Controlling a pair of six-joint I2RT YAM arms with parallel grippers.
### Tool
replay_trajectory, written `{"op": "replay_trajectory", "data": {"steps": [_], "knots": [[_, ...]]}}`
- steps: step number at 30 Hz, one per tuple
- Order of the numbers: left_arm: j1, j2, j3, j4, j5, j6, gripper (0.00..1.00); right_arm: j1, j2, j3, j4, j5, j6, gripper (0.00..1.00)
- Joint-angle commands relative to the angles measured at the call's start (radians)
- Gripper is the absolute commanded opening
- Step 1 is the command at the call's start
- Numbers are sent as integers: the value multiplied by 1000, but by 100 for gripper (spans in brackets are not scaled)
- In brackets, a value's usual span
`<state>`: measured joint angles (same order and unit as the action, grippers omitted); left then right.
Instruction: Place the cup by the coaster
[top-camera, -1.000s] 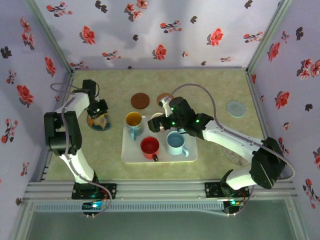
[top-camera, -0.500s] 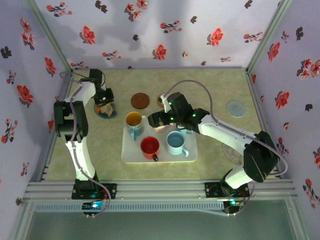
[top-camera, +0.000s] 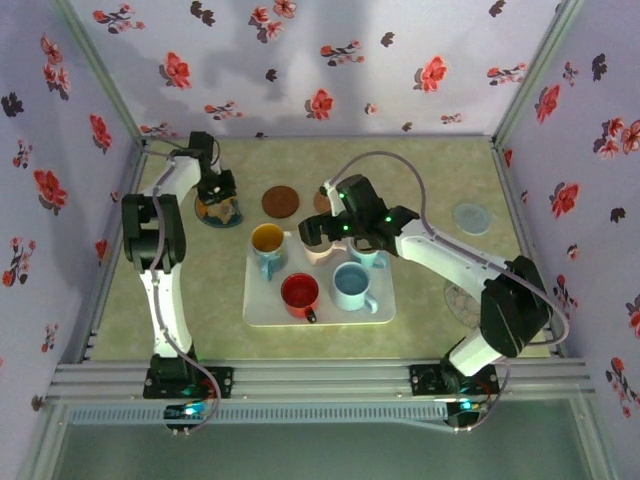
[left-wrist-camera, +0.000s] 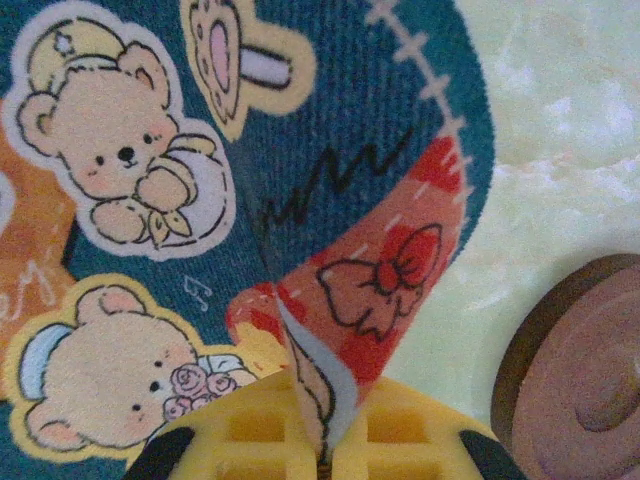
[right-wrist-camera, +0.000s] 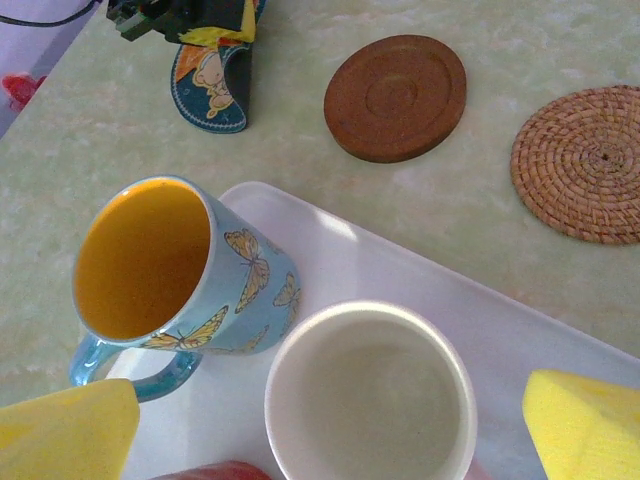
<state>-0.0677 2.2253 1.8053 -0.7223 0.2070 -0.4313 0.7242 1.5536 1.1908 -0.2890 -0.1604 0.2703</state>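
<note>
Over the last second the left end effector (top-camera: 215, 193) has carried the round blue teddy-bear fabric coaster (top-camera: 219, 212) from the left side of the worktop (top-camera: 420, 165) towards the back. It now sits near the round brown wooden coaster (top-camera: 281, 201). The right end effector (top-camera: 318, 238) has shifted slightly back over the white plastic tray (top-camera: 320, 314).

The left wrist view shows the left end effector's yellow fingertips (left-wrist-camera: 260, 440) pressed together on a pinched fold of the fabric. The print shows bears, a mushroom and a red bow. Pale lettering on an orange patch at the left edge is cut off and cannot be read. The brown coaster's rim lies just beside the fabric, apart from it.

In the right wrist view the right end effector's yellow pads (right-wrist-camera: 585, 430) stand wide apart on either side of the cream cup (right-wrist-camera: 370, 390). This cup stands upright on the tray, close beside the blue butterfly mug with a yellow inside (right-wrist-camera: 180, 270). The woven rattan coaster (right-wrist-camera: 585, 165) lies beyond the tray.

From above, a red cup (top-camera: 299, 293) and a light blue cup (top-camera: 351, 285) also stand on the tray. A pale blue disc coaster (top-camera: 471, 218) lies well apart at the right.
</note>
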Motion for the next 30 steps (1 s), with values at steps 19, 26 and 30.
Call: {"op": "replay_trajectory", "data": {"steps": [19, 26, 30], "knots": [[-1, 181, 170, 32, 88, -42, 53, -9, 102, 211, -229, 64, -20, 100], [6, 204, 204, 67, 96, -98, 67, -10, 101, 233, -268, 73, -10, 100], [6, 179, 197, 113, 122, -122, 77, -9, 92, 237, -259, 81, 5, 100]]}}
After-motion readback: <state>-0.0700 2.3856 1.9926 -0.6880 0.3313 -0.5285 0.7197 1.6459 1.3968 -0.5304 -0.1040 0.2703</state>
